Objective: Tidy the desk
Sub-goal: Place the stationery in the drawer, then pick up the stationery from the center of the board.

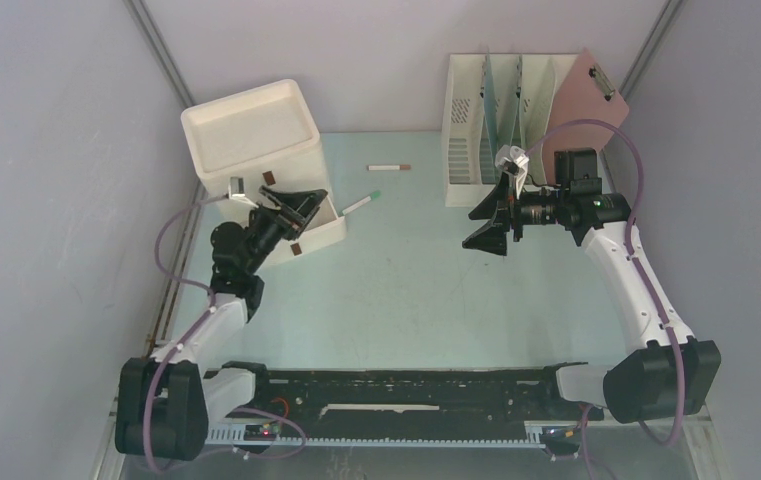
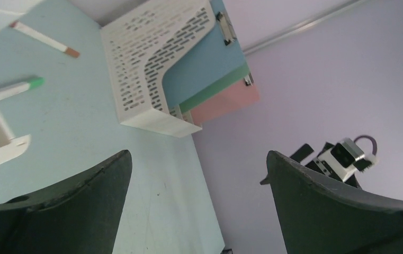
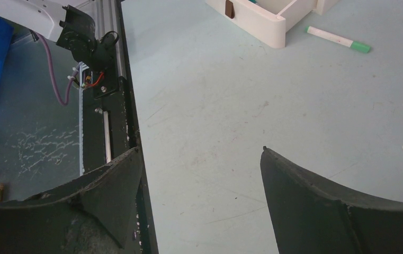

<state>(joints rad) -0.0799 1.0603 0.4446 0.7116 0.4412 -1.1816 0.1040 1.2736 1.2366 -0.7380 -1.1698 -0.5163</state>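
Pale green desk (image 1: 406,290), green-capped marker (image 1: 361,204) loose toward its back edge; left gripper (image 1: 311,212) and right gripper (image 1: 470,228) hang spread, empty (between pickups, seemingly); marker likely needs pinching next.

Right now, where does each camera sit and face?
Top external: above and behind the robot, looking down on the desk; left arm and right arm show.
Left wrist: on the left arm, facing the file rack; open left end effector shows.
Right wrist: on the right arm, facing the front rail and drawer unit; open right end effector shows.
Shared: the green-capped marker appears in all three.
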